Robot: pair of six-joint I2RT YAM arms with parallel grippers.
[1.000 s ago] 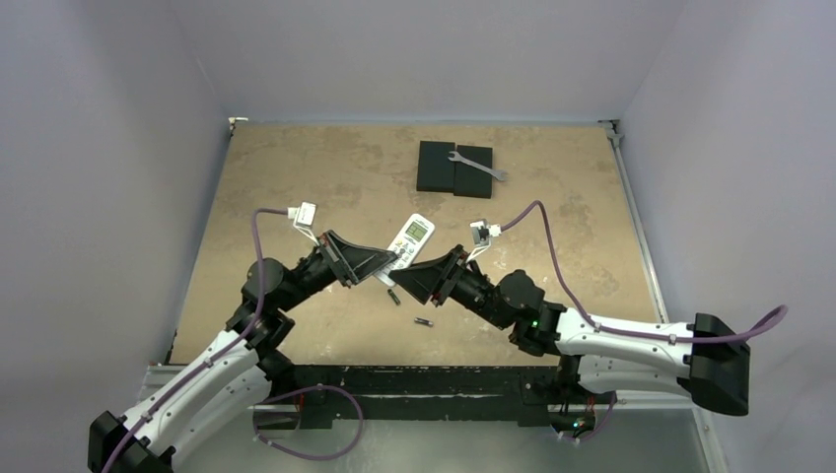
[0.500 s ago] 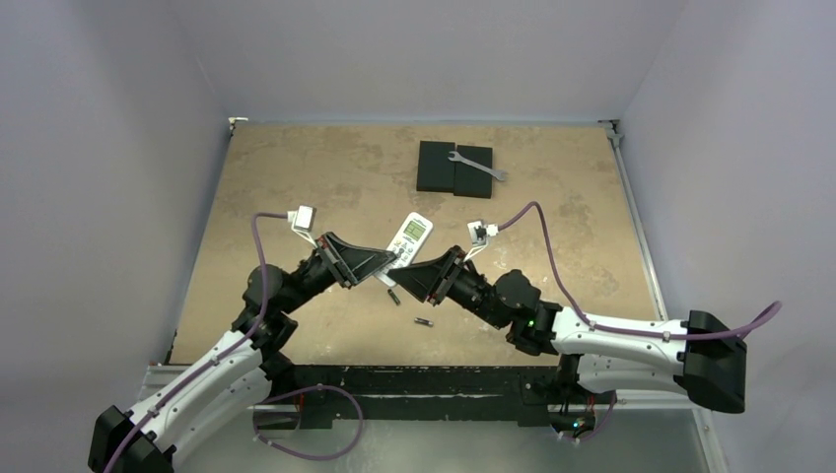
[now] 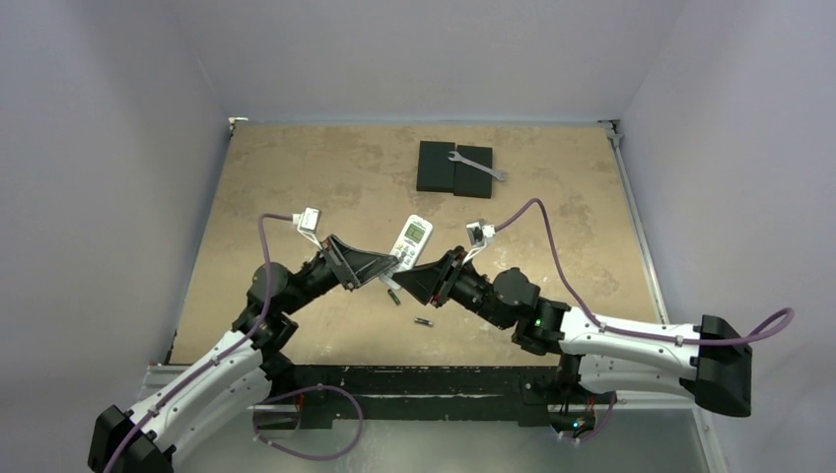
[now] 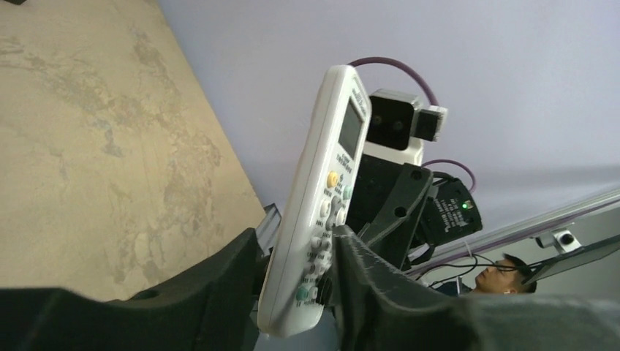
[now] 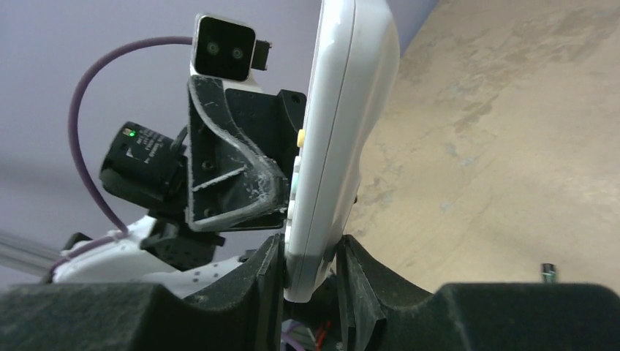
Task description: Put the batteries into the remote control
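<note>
Looking down from above, I see my left gripper (image 3: 391, 264) and my right gripper (image 3: 412, 272) meeting almost tip to tip over the table (image 3: 296, 187). The remote control (image 3: 413, 237) is between them and juts out past both tips, button face up. The first battery (image 3: 393, 296) lies loose on the table just on the near side of my tips. The second battery (image 3: 423, 322) lies a little further back toward my bases. Well beyond my tips sit the black blocks (image 3: 439, 168) with the wrench (image 3: 480, 166) across them.

From my left wrist, the remote control (image 4: 322, 197) stands between my fingers (image 4: 219, 285), its buttons facing the finger on the right. That finger touches the face. On the other side I make out what may be a thin dark gap, so I cannot tell whether this gripper is grasping or has let go.

From my right wrist, my fingers (image 5: 362, 281) are clenched on the lower end of the remote control (image 5: 343, 110), one against each broad side. The first battery (image 5: 546, 272) lies on the table off to the right.
</note>
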